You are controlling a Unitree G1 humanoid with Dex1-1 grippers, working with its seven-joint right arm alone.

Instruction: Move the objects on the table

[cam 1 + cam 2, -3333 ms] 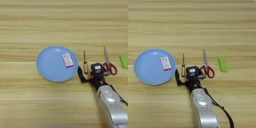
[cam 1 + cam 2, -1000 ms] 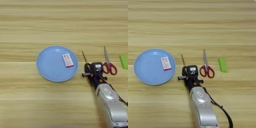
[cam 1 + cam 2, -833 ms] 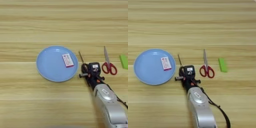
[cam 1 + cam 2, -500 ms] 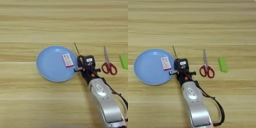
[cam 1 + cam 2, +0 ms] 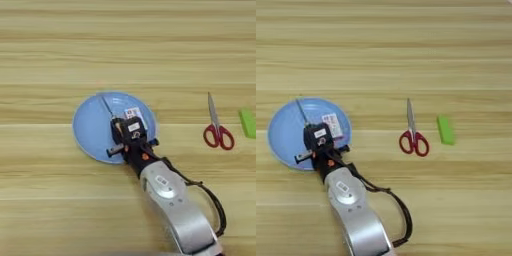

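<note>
My right gripper (image 5: 120, 136) hangs over the round light-blue plate (image 5: 89, 131), shut on the slim screwdriver. Only the screwdriver's thin shaft (image 5: 107, 107) shows, pointing up and to the left across the plate; its handle is hidden in the fingers. The small white-and-pink box (image 5: 133, 113) lies in the plate's right part, just beyond the gripper and partly covered by it. The red-handled scissors (image 5: 216, 131) lie shut on the wooden table (image 5: 125, 45) well to the right, blades pointing away.
A small green block (image 5: 444, 130) lies right of the scissors. My silver forearm (image 5: 170, 200) with a black cable runs from the bottom edge up to the plate.
The gripper has carried the screwdriver left, from beside the scissors to over the plate. Plate, box, scissors and green block stay where they were.
</note>
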